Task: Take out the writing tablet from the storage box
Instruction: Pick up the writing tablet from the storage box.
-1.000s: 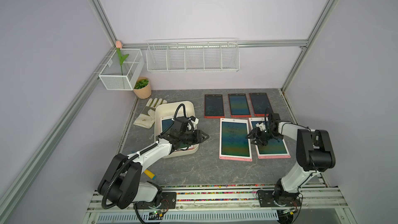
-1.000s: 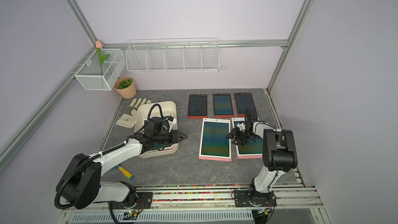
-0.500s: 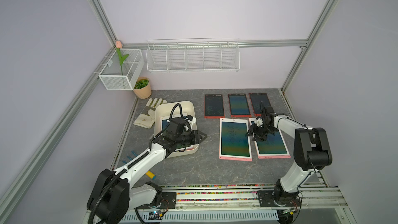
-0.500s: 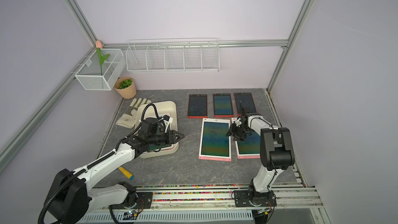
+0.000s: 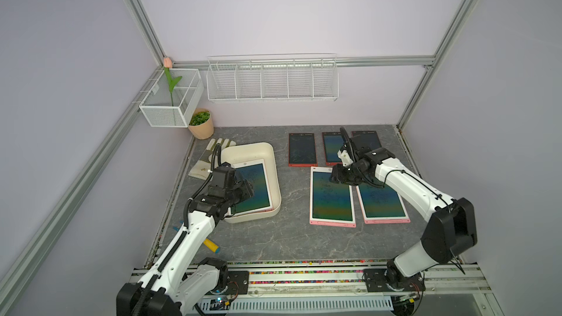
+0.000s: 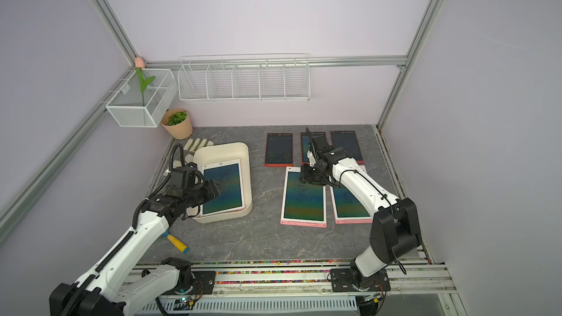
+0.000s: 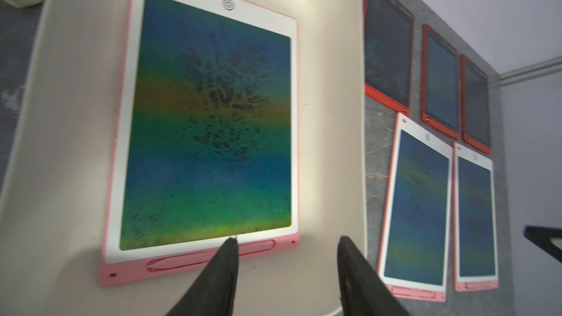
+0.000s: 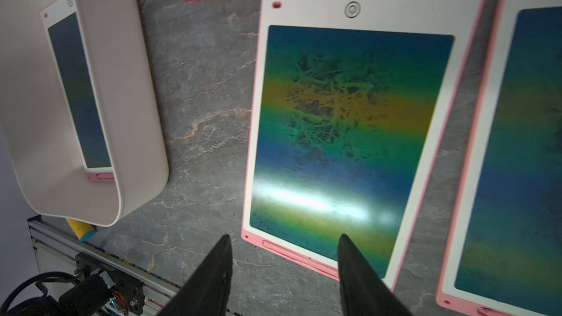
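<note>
The storage box [image 5: 274, 177] [image 6: 248, 174] is a cream tub on the left of the table. The writing tablet [image 5: 258, 188] [image 6: 228, 188] [image 7: 209, 123], white-framed with a pink edge, lies flat inside it. My left gripper [image 5: 248, 191] [image 6: 216, 191] [image 7: 286, 238] hovers over the tablet's near-left part, open, with nothing between its fingers. In the left wrist view one fingertip [image 7: 231, 243] overlaps the tablet's pink pen-slot edge. My right gripper [image 5: 334, 176] [image 6: 304, 177] [image 8: 284, 235] is open above the far end of a pink tablet [image 5: 331, 199] [image 8: 349, 123] lying on the table.
A second large pink tablet [image 5: 383, 205] lies to the right, and three small red tablets [image 5: 302, 148] lie behind. A glove [image 5: 209, 156] is left of the box and a plant pot [image 5: 201, 124] is behind it to the left. A yellow-blue tool [image 5: 212, 245] lies front left. Wire baskets [image 5: 272, 82] hang on the walls.
My left gripper has pulled back to the left over the box and opened wider. My right gripper has shifted left, from the right pink tablet to the far end of the middle one.
</note>
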Controlling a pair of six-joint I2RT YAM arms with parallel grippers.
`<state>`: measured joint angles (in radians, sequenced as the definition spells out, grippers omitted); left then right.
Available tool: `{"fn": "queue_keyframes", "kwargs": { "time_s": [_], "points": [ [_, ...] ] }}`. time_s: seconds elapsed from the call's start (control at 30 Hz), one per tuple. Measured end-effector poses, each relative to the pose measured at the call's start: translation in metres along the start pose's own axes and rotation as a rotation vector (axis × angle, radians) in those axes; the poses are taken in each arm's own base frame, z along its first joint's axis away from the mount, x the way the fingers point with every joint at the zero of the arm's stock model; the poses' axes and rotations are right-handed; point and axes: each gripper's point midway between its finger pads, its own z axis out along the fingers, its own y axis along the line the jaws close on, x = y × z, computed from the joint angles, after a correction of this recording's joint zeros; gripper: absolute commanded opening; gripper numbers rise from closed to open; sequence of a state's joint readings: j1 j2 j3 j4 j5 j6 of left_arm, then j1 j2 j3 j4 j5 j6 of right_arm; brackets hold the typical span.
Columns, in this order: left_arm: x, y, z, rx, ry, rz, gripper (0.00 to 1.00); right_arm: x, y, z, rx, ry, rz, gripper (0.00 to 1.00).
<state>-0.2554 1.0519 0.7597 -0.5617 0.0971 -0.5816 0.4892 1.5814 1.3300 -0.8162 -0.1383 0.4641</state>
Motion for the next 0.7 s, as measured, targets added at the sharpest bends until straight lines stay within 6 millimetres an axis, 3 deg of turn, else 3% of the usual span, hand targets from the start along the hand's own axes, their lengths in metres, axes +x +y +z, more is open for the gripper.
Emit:
{"fn": "queue_keyframes", "kwargs": {
  "time_s": [0.1, 0.2, 0.3, 0.5, 0.7],
  "points": [
    [-0.002, 0.023, 0.016, -0.111, 0.034, -0.015, 0.58, 0.000, 0.040, 0.009, -0.059, 0.001, -0.068, 0.60],
    [-0.012, 0.033, 0.027, -0.195, 0.043, -0.002, 0.57, -0.009, 0.077, 0.026, -0.100, 0.006, -0.118, 0.60],
    [-0.028, 0.039, 0.036, -0.261, 0.040, 0.012, 0.57, -0.017, 0.100, 0.051, -0.109, 0.023, -0.143, 0.60],
    [-0.046, 0.060, 0.059, -0.372, 0.062, 0.029, 0.57, -0.020, 0.112, 0.100, -0.093, 0.079, -0.130, 0.60],
    [-0.042, 0.083, 0.075, -0.447, 0.128, 0.040, 0.57, -0.029, 0.121, 0.111, -0.111, 0.084, -0.114, 0.60]
  ]
}}
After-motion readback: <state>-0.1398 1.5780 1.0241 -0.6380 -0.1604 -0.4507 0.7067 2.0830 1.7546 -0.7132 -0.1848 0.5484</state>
